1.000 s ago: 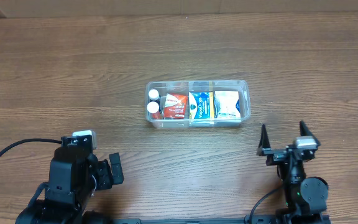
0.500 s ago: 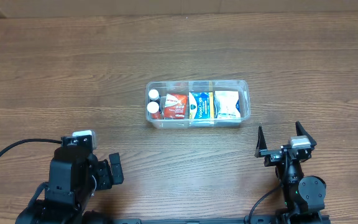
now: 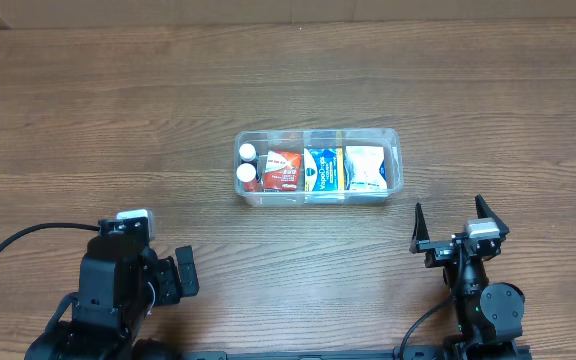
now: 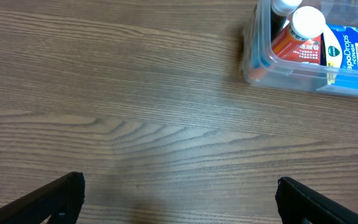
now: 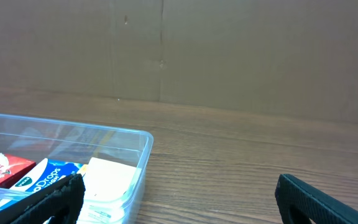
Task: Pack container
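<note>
1. The container, a clear plastic tub, lies about mid-table with its long side parallel to the near edge, a little toward the right edge.
2. Its contents stand in a single row. From the end facing the left edge you see two white-capped bottles, a red box, a blue box and a white packet. Each touches its neighbour, and the row fills the tub's length. This tight fit probably keeps the items from tipping.
3. The left gripper sits by the near edge toward the left corner, well apart from the tub. Its jaws are spread wide and hold nothing. In the left wrist view, the tub's bottle end shows at the upper right.
4. The right gripper stands near the near edge, toward the right corner and just short of the tub's packet end. Its jaws are also parted and empty, and they point toward the far edge.
5. Every item you can see lies inside the tub. With both arms standing off and empty, judge the packing finished or nearly so.
6. The table is brown wood-grain laminate, flat and matte, so a box should slide on it easily.
7. Beyond the far edge, the right wrist view shows a plain brown panel with a vertical seam. It looks like cardboard.
</note>
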`<state>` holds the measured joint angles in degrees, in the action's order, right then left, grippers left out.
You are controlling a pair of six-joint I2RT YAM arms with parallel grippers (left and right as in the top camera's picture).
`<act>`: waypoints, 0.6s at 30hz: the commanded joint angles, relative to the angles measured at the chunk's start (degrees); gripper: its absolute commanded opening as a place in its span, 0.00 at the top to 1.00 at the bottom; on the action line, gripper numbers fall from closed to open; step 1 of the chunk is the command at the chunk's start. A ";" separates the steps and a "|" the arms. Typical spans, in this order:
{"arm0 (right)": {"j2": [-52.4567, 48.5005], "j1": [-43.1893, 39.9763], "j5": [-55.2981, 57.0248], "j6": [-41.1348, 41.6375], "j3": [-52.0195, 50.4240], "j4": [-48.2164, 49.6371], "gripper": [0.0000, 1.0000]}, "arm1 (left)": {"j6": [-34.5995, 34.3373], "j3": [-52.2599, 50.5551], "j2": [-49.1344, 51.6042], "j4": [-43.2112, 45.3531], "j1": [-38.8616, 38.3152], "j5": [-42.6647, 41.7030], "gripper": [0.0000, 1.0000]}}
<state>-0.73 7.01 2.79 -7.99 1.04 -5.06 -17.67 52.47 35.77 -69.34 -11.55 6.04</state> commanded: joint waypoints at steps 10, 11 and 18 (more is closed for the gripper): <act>0.57 -0.33 -0.35 -0.37 -0.55 0.48 0.00 | 12.46 -27.54 -22.99 28.13 6.03 -4.63 0.00; 0.57 -0.33 -0.35 -0.37 -0.55 0.48 0.00 | 13.53 -30.64 -25.00 32.54 6.01 -4.66 0.00; 0.57 -0.33 -0.35 -0.37 -0.55 0.48 0.00 | 25.44 -48.06 -32.79 65.48 7.82 -9.20 0.00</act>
<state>-0.73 6.92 2.76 -7.99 1.04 -5.08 0.25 9.87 5.54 -12.03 -5.43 0.14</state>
